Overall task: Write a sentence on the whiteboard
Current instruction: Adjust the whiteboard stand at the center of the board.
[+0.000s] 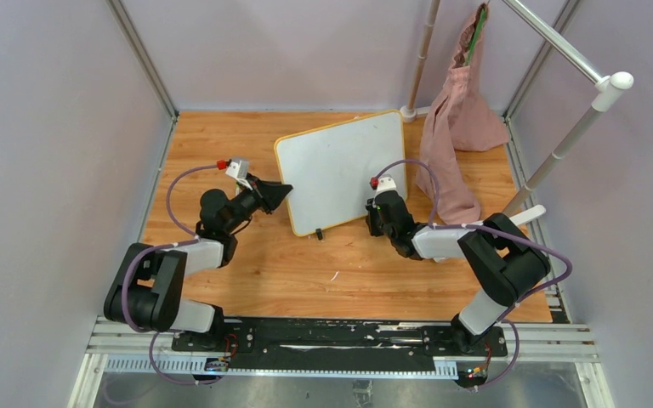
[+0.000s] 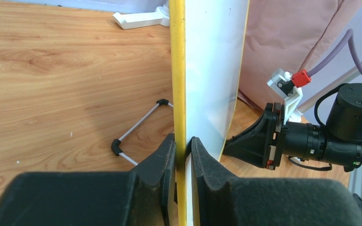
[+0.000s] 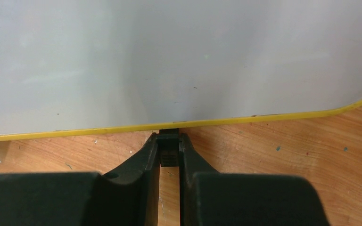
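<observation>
The whiteboard point(image 1: 340, 166) stands tilted on the wooden table, its white face blank inside a yellow frame. My left gripper point(image 1: 282, 195) is at its left edge. In the left wrist view the gripper point(image 2: 184, 142) is shut on the yellow frame of the whiteboard point(image 2: 212, 70), seen edge-on. My right gripper point(image 1: 377, 206) is at the board's lower edge near the right. In the right wrist view the gripper point(image 3: 169, 140) is shut on a small black foot point(image 3: 169, 153) under the whiteboard point(image 3: 169, 61). The other black foot point(image 1: 319, 234) rests on the table. No marker is in view.
A pink cloth bag point(image 1: 455, 127) hangs from a white pole frame point(image 1: 561, 144) at the back right, close to the board's right side. A white pole with its base point(image 1: 417, 76) stands behind the board. A wire stand point(image 2: 139, 125) props the board from behind.
</observation>
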Motion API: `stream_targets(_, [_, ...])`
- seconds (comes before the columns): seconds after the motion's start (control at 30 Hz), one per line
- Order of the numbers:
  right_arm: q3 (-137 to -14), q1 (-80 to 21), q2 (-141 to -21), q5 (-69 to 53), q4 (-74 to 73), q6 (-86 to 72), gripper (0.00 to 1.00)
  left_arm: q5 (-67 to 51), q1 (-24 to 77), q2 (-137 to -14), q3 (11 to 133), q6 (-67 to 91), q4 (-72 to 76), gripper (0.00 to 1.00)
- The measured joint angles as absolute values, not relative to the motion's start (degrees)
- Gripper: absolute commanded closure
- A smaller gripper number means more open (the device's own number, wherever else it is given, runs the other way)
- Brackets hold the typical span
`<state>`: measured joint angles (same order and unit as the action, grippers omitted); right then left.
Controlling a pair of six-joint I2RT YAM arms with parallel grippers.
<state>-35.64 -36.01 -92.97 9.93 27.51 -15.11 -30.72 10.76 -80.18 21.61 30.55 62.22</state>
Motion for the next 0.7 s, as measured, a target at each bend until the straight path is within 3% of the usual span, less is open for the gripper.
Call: stream_targets(0.7, [-35.0, -34.6, -91.7, 14.9, 25.6, -14.7, 1.0, -29.4, 10.8, -76.1, 19.1, 28.9, 58.6, 1.0])
